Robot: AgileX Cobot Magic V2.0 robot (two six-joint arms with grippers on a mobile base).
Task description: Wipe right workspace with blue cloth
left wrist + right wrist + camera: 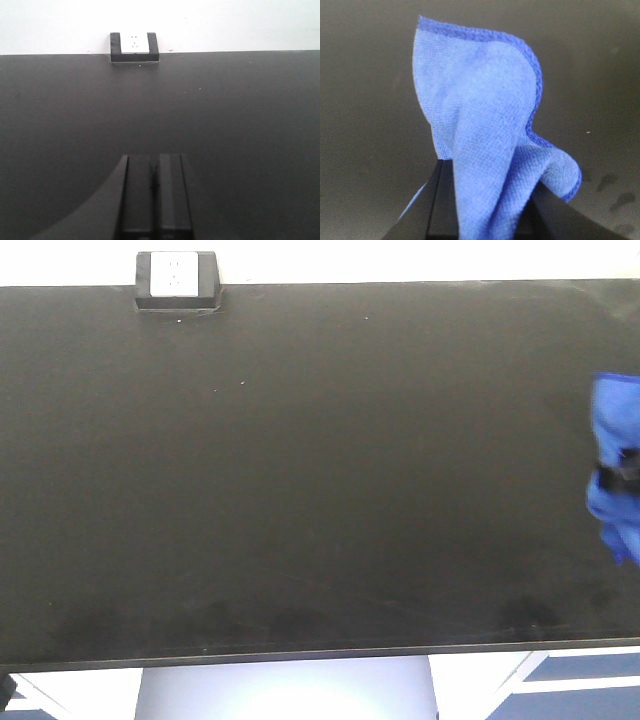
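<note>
The blue cloth (612, 415), half cropped, is pinched by the right gripper (487, 202). The left gripper (155, 192) is closed above the black benchtop (300, 490)

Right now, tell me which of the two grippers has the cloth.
The right gripper: it is shut on the blue cloth, which bunches out ahead of it. The left gripper is shut with nothing in it, over the black benchtop.

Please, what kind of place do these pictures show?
Probably a laboratory or workshop bench: a wide matte black benchtop, a small black outlet box with a white face at its back edge, and a plain white wall behind.
</note>
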